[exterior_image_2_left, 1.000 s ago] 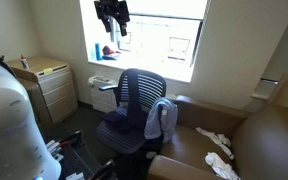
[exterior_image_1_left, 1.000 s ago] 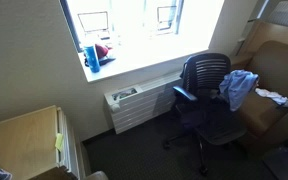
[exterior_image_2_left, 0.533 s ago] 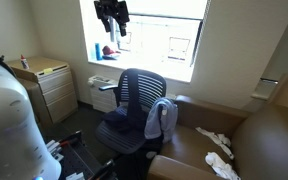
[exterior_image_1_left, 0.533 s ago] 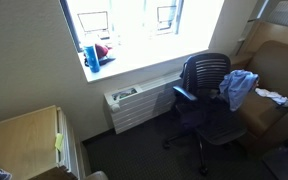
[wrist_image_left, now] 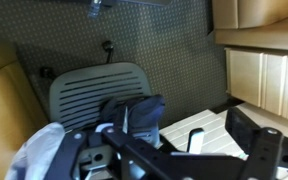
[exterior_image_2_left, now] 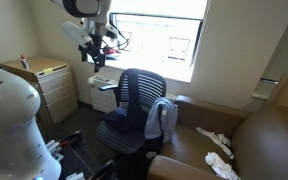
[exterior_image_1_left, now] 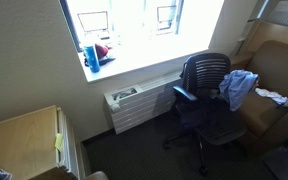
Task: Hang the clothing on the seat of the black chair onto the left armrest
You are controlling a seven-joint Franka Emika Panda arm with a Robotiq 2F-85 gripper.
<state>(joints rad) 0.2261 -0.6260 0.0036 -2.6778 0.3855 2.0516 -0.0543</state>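
Note:
The black mesh office chair (exterior_image_1_left: 204, 95) (exterior_image_2_left: 132, 105) stands between the radiator and the brown sofa. A light blue piece of clothing (exterior_image_1_left: 239, 88) (exterior_image_2_left: 162, 118) hangs over the chair's armrest on the sofa side. My gripper (exterior_image_2_left: 96, 50) hangs in the air above and to the window side of the chair, apart from it, open and empty. In the wrist view the chair back (wrist_image_left: 96, 88) and the clothing (wrist_image_left: 39, 150) lie below my gripper (wrist_image_left: 174, 150). The seat is mostly visible in the wrist view.
A brown sofa (exterior_image_1_left: 274, 70) (exterior_image_2_left: 254, 140) with white cloth (exterior_image_2_left: 219, 140) stands against the chair. A white radiator (exterior_image_1_left: 139, 105) (wrist_image_left: 199, 130) sits under the window. A wooden cabinet (exterior_image_2_left: 49, 85) (exterior_image_1_left: 24, 140) stands near the robot base (exterior_image_2_left: 9, 130).
My gripper has come down from the top of the window and moved away from it toward the cabinet side. The chair and clothing have not moved.

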